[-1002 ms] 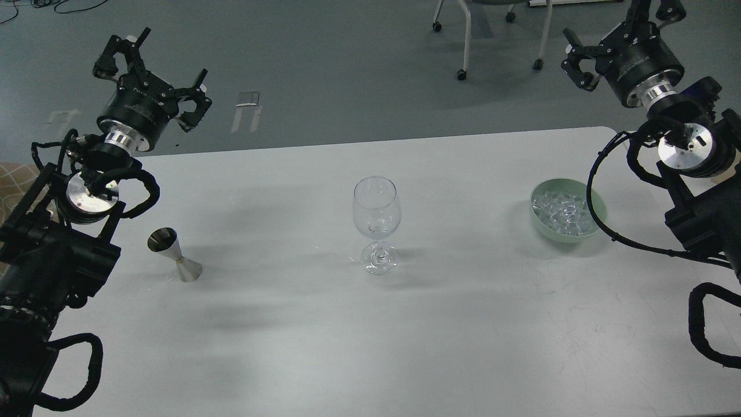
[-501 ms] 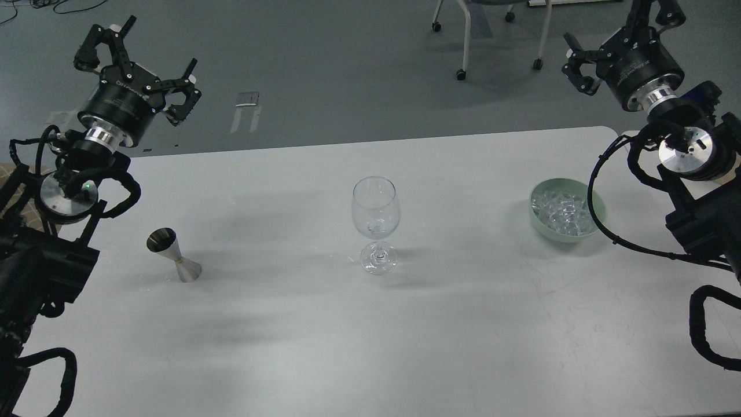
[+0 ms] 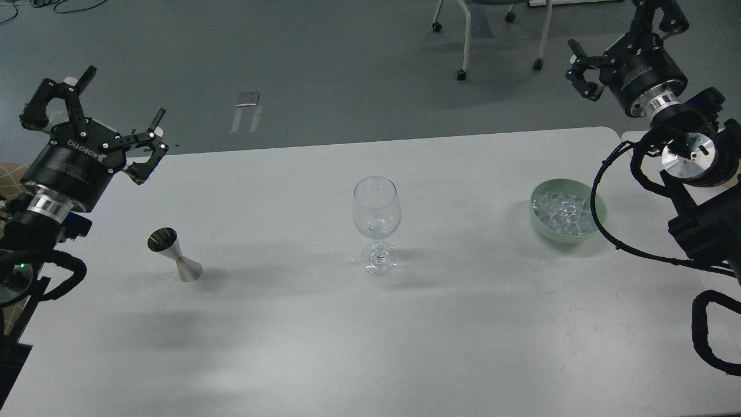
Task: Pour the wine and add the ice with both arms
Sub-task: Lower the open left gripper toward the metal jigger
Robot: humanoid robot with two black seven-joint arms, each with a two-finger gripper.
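Well apart: ice [image 3: 564,212] below right jaws [image 3: 622,36].

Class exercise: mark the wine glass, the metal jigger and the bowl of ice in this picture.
wine glass [image 3: 377,208], head view, on the clear bowl of the glass.
metal jigger [image 3: 173,255], head view, on its upper cone.
bowl of ice [image 3: 600,204], head view, on its green right rim.
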